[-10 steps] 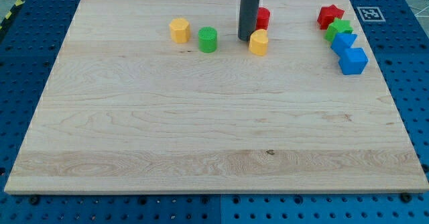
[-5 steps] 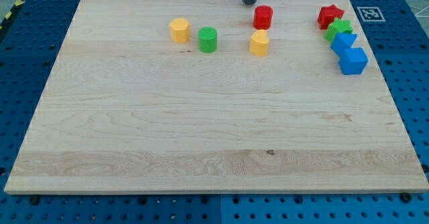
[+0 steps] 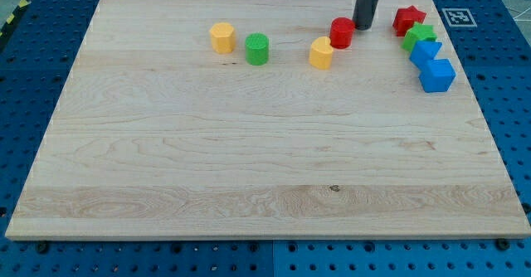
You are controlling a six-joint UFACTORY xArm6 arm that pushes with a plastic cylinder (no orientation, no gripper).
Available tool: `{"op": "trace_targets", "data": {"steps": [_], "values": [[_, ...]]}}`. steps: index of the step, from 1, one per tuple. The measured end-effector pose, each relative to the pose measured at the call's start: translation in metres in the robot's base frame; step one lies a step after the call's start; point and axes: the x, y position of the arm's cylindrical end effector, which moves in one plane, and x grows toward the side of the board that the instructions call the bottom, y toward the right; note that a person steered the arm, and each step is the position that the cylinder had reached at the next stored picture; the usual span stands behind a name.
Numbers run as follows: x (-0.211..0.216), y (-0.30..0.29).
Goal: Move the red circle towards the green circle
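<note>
The red circle (image 3: 341, 32) stands near the view's top, right of centre, touching or nearly touching a yellow block (image 3: 321, 53) at its lower left. The green circle (image 3: 257, 49) stands further to the view's left, past the yellow block. My tip (image 3: 363, 26) is just to the right of the red circle, close against its right side. The dark rod rises from it out of the view's top.
A yellow block (image 3: 221, 37) stands left of the green circle. At the view's top right stand a red star (image 3: 408, 18), a green star (image 3: 420, 37) and two blue blocks (image 3: 426, 52) (image 3: 437, 75) in a tight group.
My tip moved from the top edge to the right and down, to the red circle's right side. The red circle shifted slightly right and down, closer to the yellow block.
</note>
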Motion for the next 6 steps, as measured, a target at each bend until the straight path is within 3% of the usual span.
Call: {"op": "trace_targets", "data": {"steps": [4,6], "values": [[0.012,-0.066],[-0.003,-0.101]]}}
